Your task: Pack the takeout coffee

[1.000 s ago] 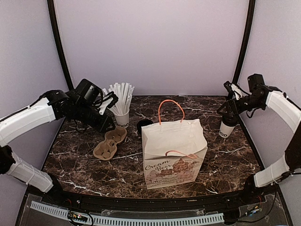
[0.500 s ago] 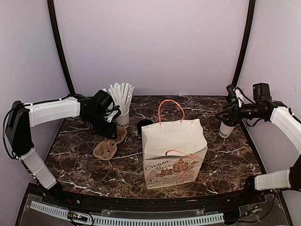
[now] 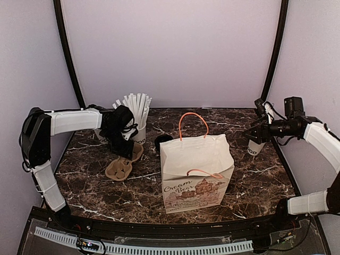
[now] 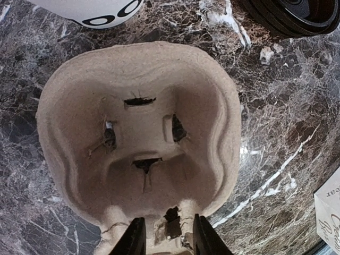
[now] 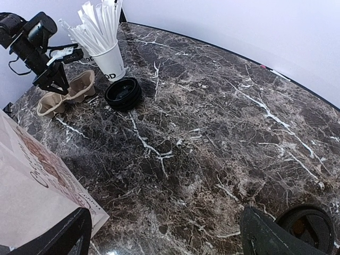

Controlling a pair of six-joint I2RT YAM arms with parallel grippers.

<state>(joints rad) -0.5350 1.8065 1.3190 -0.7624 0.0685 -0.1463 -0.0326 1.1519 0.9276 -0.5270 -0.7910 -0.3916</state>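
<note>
I count two takeout coffees (image 3: pixel 255 150), one paper bag (image 3: pixel 196 172), one pulp carrier (image 4: pixel 138 133) with two wells, and one straw cup (image 3: pixel 138 133) crammed with more white straws (image 3: pixel 135 106) than I can number. One black lid pile (image 5: pixel 123 94) lies loose on the desk (image 3: pixel 255 186).

One coffee stands upright at the far right of the desk, close to its right edge and well apart from the bag. Its white paper wall carries dark lettering low down, and its black dome lid (image 5: pixel 313 228) is on. The right gripper (image 5: pixel 164 239) hangs above lid height with its fingers (image 5: pixel 265 236) spread wide. In the wrist view the lid sits just outside the finger at the right of that view, not between the two. Bare marble runs between coffee and bag, and another strip lies along the near edge in front of the bag.

The left gripper (image 4: pixel 169 240) is down on the carrier, fingers (image 4: pixel 134 239) apart on either side of its narrow waist; I cannot tell whether they press it. Carrier, the other coffee, straw cup and lid pile crowd the far left, just beside one another.

The desk is glossy dark-brown stone with white veins. The carrier is rough, fibrous tan pulp with small slits in its well. The bag is cream paper, upright, with orange cord handles (image 3: pixel 192 113) and a printed front.
</note>
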